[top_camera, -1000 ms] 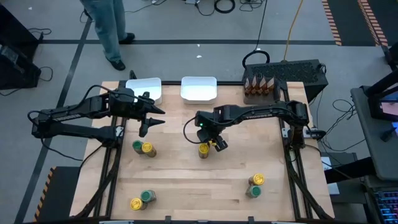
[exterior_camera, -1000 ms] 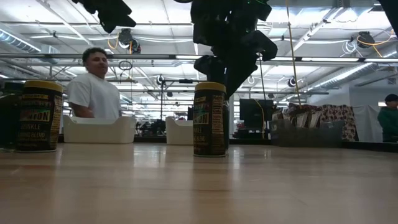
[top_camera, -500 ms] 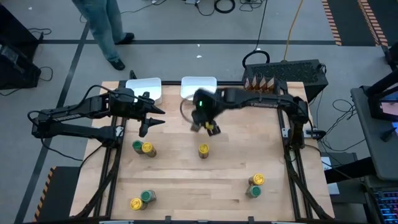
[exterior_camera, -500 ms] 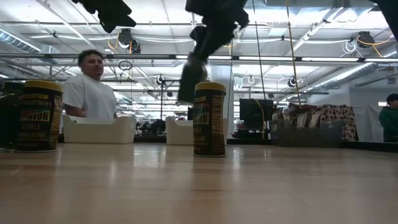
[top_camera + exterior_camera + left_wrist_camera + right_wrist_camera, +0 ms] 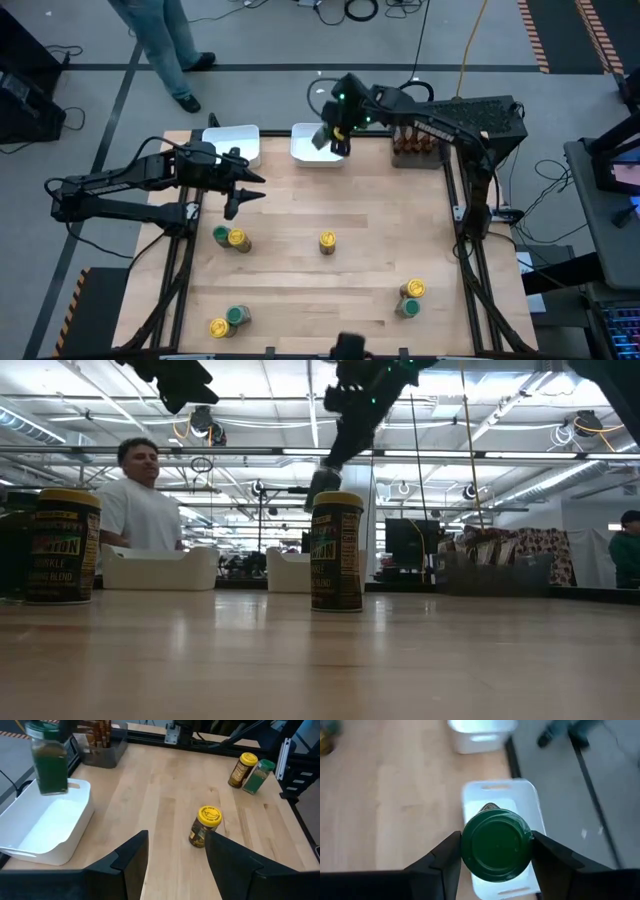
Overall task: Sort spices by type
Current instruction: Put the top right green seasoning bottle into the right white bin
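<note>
My right gripper (image 5: pixel 333 133) is shut on a green-lidded spice jar (image 5: pixel 50 766) and hangs above the right white tray (image 5: pixel 322 157) at the table's far edge. My left gripper (image 5: pixel 246 192) hovers open over the table's left part and touches nothing. One yellow-lidded jar (image 5: pixel 327 241) stands alone on its base at the table's middle. Three pairs, each one yellow-lidded and one green-lidded jar, stand at the left (image 5: pixel 230 238), near left (image 5: pixel 228 322) and near right (image 5: pixel 409 298). Brown-orange packets (image 5: pixel 418 140) stand in a dark holder at the far right. My right gripper pinches the green-lidded jar at its top, with one finger (image 5: pixel 445 857) on each side of the lid (image 5: pixel 469 845). The fingers come from above, pointing down. The jar hangs roughly upright below them, lifted clear over the right white tray (image 5: pixel 470 800).
A second white tray (image 5: pixel 232 143) sits left of the first at the far edge. A person (image 5: pixel 165 40) stands beyond the table's far left corner. Bare wood lies between the jar groups.
My right gripper, shut on the green-lidded jar, has risen from beside the yellow-lidded jar at the table's middle. It has swung toward the far edge and now hangs over the right white tray, with the jar lifted clear. The yellow-lidded jar has stayed in place.
</note>
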You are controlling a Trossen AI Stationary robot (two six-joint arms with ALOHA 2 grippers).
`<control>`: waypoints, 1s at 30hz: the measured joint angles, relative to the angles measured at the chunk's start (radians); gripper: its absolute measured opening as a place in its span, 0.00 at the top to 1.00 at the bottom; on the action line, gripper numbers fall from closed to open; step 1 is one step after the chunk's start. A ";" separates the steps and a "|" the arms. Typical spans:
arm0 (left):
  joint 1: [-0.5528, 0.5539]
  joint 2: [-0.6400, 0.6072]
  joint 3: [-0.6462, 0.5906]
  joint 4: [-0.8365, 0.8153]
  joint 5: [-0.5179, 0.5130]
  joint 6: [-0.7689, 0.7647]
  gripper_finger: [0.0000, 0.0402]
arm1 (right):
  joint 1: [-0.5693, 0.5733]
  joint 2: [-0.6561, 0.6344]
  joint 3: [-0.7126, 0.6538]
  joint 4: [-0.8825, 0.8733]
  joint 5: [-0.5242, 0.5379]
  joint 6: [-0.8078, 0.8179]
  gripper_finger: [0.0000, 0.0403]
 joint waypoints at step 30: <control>0.000 0.000 0.000 0.012 -0.055 -0.029 0.51 | -0.140 0.219 0.000 0.009 0.093 0.412 0.54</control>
